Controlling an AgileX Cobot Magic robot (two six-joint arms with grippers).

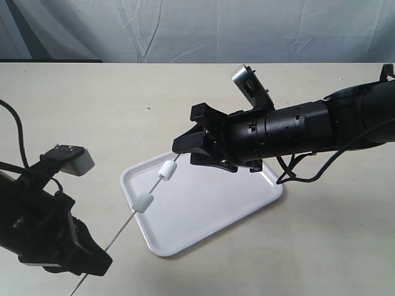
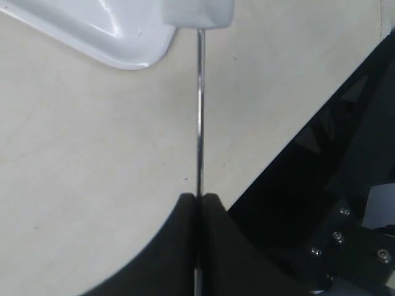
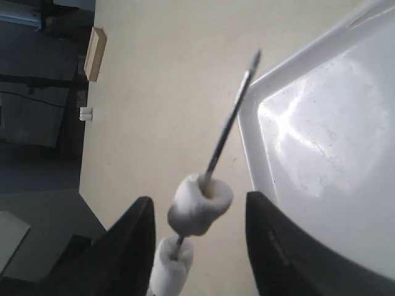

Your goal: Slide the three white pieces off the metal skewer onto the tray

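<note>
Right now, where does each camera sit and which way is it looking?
Exterior: above the table, looking down on the tray; left gripper and right gripper show.
Left wrist: behind shut fingers, looking along the skewer.
Right wrist: between open fingers, looking at two pieces.
Both wrist views share skewer and tray.

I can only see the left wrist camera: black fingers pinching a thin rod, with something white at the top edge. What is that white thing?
Observer: It is a soft white piece threaded on the metal skewer. The exterior view shows a second piece further along.
Operator: Is anything else near them?
Observer: Yes. The right gripper is open, with one finger on either side of the second piece.
Operator: And where would they land?
Observer: Probably on the tray. In the exterior view it looks to lie beneath both pieces.
</note>
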